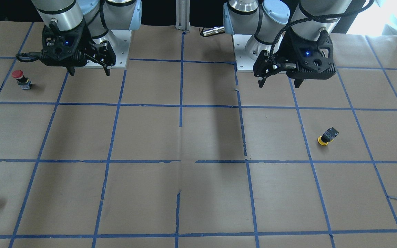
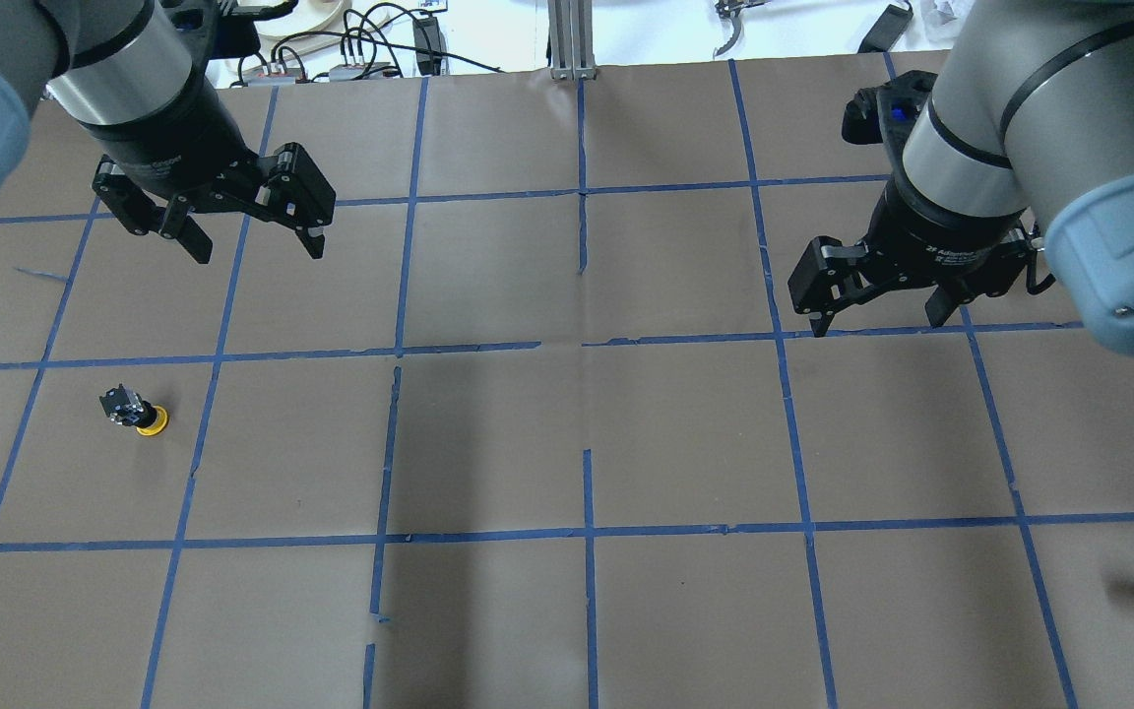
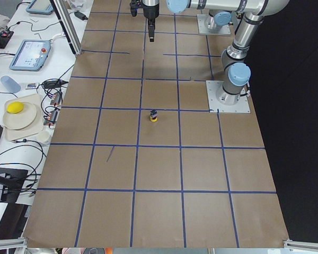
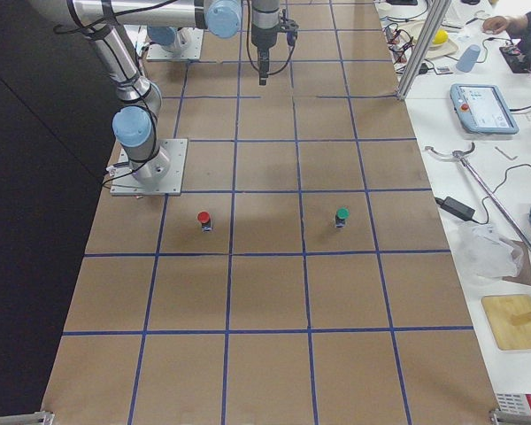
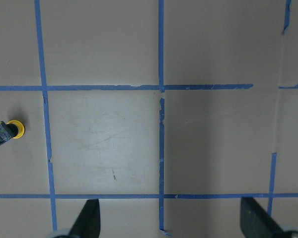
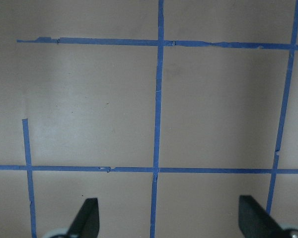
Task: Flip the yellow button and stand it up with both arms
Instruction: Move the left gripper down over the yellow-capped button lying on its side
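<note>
Button first: the yellow button (image 2: pixel 137 414) lies tipped onto its side on the table (image 2: pixel 685 433), at the robot's left. Beyond it the left gripper (image 2: pixel 257 246) hangs wide and empty; the right gripper (image 2: pixel 879 323), equally wide, is well apart. Likely risk: an off-centre pinch rolls the round cap away.

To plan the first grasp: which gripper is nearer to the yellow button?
Left. The left gripper hangs over the table half holding the yellow button; the right gripper over the other half.
</note>
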{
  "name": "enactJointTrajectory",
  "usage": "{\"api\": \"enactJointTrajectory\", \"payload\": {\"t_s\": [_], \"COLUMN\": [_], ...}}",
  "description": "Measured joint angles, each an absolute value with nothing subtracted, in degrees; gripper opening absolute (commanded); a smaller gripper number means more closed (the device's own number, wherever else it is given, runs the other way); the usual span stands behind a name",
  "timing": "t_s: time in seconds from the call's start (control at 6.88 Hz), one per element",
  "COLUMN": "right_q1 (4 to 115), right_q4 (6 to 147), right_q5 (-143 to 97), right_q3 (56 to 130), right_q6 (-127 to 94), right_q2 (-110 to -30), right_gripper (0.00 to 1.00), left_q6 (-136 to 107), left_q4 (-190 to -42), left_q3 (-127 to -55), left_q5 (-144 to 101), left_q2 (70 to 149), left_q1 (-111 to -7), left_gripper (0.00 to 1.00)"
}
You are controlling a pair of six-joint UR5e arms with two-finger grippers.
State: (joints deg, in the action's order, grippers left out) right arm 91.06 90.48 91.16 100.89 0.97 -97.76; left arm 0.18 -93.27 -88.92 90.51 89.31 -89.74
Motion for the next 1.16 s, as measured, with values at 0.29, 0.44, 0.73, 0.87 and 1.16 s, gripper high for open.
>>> {"api": "enactJointTrajectory", "payload": {"t_s": [0.29,0.44,0.73,0.87,1.16], "right_q1": [91.06,91.05,91.05,91.05,91.05], "right_q4": [90.6,90.64,90.6,90.59,90.6], "right_q5": [91.17,91.13,91.21,91.27,91.31], "right_q3": [100.95,100.97,100.97,100.94,100.91], "right_q6": [0.89,0.84,0.8,0.79,0.79], "right_q2": [-97.86,-97.88,-97.93,-97.96,-98.02], "right_gripper": [1.0,1.0,1.0,1.0,1.0], "left_q6": [6.49,11.45,24.63,32.86,44.81], "left_q4": [-93.1,-92.91,-90.5,-87.12,-78.03], "left_q3": [-90.26,-91.68,-95.87,-98.12,-104.14], "left_q5": [90.74,90.8,90.8,90.78,90.7], "left_q2": [89.26,89.28,89.3,89.71,91.08], "left_q1": [-88.34,-85.64,-77.99,-73.96,-67.1], "left_gripper": [1.0,1.0,1.0,1.0,1.0]}}
